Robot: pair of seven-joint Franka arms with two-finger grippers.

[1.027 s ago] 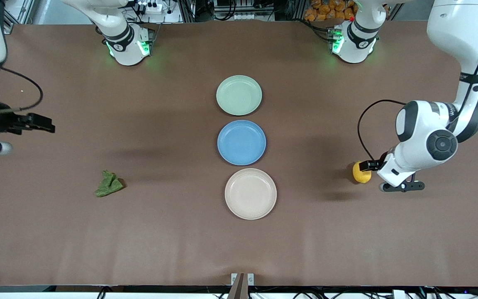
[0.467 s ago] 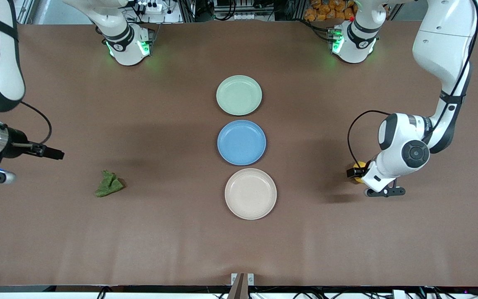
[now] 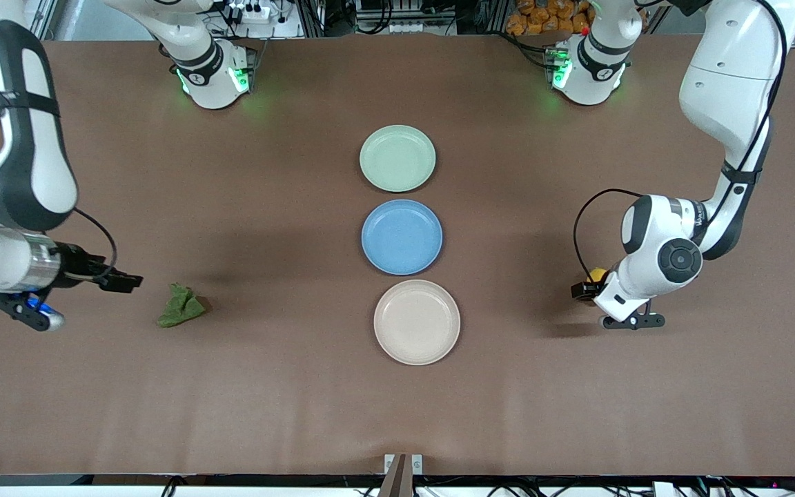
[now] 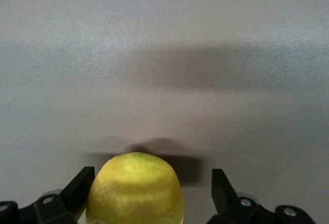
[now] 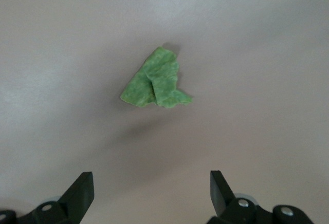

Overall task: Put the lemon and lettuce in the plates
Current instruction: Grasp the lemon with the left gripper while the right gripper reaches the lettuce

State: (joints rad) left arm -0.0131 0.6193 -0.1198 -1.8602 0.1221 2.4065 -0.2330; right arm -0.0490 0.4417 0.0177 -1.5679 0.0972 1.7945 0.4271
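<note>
Left gripper is low over the table toward the left arm's end, level with the gap between the blue plate and the beige plate. Fingers spread wide. In the left wrist view the lemon sits between the two fingers, against or just beside one of them and clear of the other; contact cannot be confirmed. The fingers are not closed on the lemon. In the front view only a small yellow patch of the lemon shows, the rest hidden by the wrist.

Right gripper is over the table toward the right arm's end, fingers wide apart, nothing between them. The lettuce lies flat on the table well below the gripper tip, off to the side toward the plates, not touching. In the right wrist view the lettuce lies ahead of the open fingers, well clear of both, roughly centred on the gap.

Three plates in a row down the table's middle: mint green plate farthest from the front camera, blue between, beige nearest. All three hold nothing.
</note>
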